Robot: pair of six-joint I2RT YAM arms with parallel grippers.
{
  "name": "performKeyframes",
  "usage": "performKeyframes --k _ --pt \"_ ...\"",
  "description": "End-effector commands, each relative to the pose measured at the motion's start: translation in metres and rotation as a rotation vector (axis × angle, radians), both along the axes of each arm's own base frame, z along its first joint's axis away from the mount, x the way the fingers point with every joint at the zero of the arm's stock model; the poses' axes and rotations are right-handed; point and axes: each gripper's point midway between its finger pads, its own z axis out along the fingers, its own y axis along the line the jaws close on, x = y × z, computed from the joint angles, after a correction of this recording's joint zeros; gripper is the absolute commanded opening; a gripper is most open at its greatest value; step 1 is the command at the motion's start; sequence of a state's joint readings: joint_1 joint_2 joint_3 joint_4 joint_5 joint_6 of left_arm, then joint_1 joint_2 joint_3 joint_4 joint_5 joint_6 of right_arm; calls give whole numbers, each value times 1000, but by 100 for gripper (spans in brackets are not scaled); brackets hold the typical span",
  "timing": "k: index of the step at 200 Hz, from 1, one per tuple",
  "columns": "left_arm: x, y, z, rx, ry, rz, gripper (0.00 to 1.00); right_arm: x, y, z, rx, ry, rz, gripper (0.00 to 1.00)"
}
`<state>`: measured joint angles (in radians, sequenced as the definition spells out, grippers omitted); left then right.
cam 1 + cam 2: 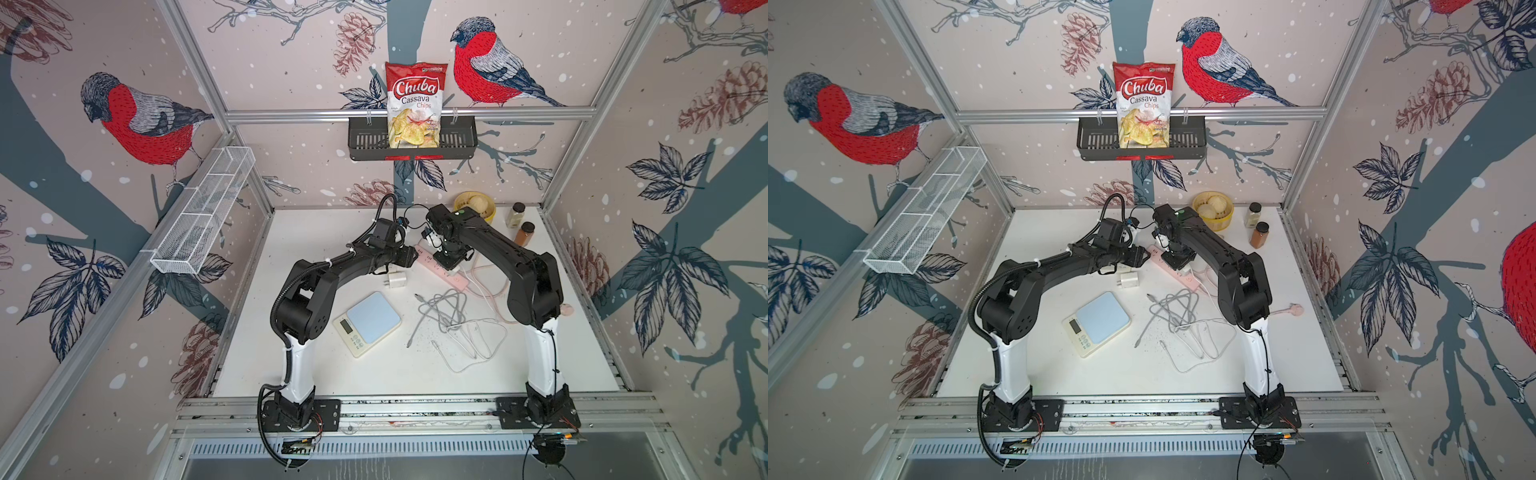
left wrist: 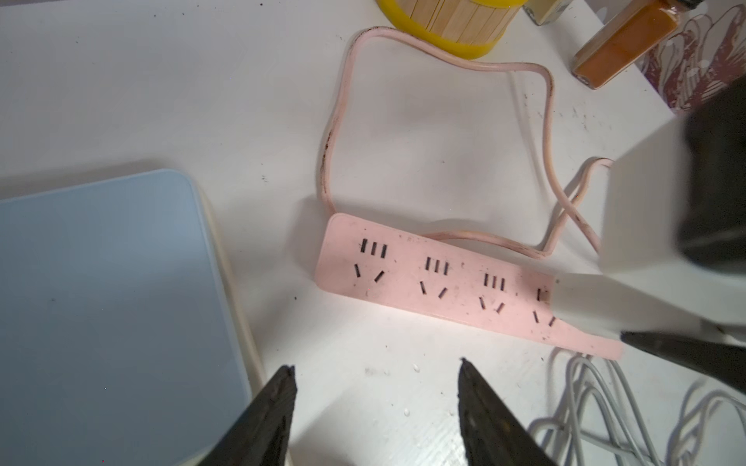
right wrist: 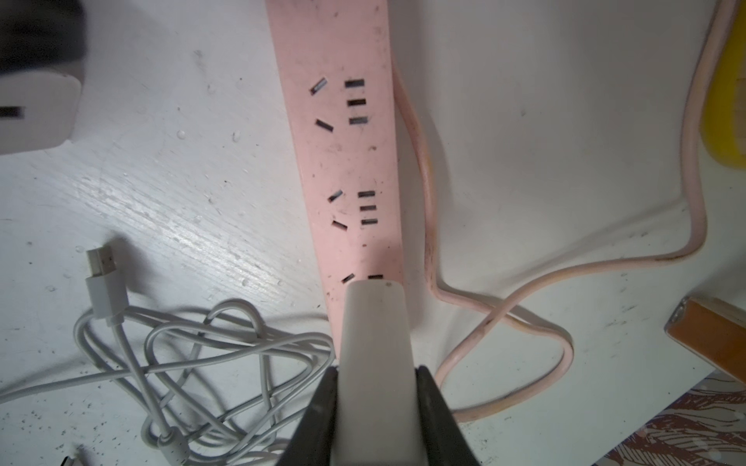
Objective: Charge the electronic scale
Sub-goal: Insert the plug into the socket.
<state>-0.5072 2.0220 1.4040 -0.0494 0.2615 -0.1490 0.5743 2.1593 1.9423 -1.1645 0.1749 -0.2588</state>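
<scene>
The electronic scale (image 1: 368, 322) (image 1: 1096, 322), cream with a pale blue top, lies mid-table and shows beside my left fingers in the left wrist view (image 2: 101, 302). A pink power strip (image 1: 436, 266) (image 2: 436, 278) (image 3: 347, 161) lies behind it. My right gripper (image 1: 451, 259) (image 3: 375, 375) is shut on a white charger adapter (image 3: 375, 335) (image 2: 642, 210), held over the strip's end socket; its prongs are hidden. My left gripper (image 1: 410, 255) (image 2: 376, 367) hangs open and empty between scale and strip. Tangled white cables (image 1: 449, 316) (image 3: 181, 355) lie right of the scale.
A second white adapter (image 1: 397, 279) (image 3: 36, 113) lies under the left arm. At the back right stand a yellow tub (image 1: 476, 205) and two spice jars (image 1: 515, 214). The strip's pink cord (image 3: 565, 282) loops toward them. A chips bag (image 1: 415, 104) sits in a wall basket.
</scene>
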Motion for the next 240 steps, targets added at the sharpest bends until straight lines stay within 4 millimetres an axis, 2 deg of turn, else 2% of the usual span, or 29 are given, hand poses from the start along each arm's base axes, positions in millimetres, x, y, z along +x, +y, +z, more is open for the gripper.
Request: performKeyframes --k 1,45,89,146,169,213,222,240 --pt "5 -1 -5 12 8 4 62 1 -3 -2 -34 4 9 0" --pt "12 -5 -16 38 18 -3 62 2 -4 -14 -55 28 16 0" --pt "10 -8 -30 57 40 -20 62 -4 7 -22 5 95 47 0" --pt "3 -11 -43 63 66 -34 62 3 15 -50 21 157 44 4" --pt "-1 -11 -46 63 72 -38 61 9 17 -60 47 176 41 3" --pt "-3 -9 -45 63 70 -36 61 7 14 -84 67 217 31 1" --pt "-3 -9 -44 63 68 -36 61 8 16 -84 83 210 25 4" --pt "-4 -8 -37 66 56 -38 61 17 22 -69 128 141 8 22"
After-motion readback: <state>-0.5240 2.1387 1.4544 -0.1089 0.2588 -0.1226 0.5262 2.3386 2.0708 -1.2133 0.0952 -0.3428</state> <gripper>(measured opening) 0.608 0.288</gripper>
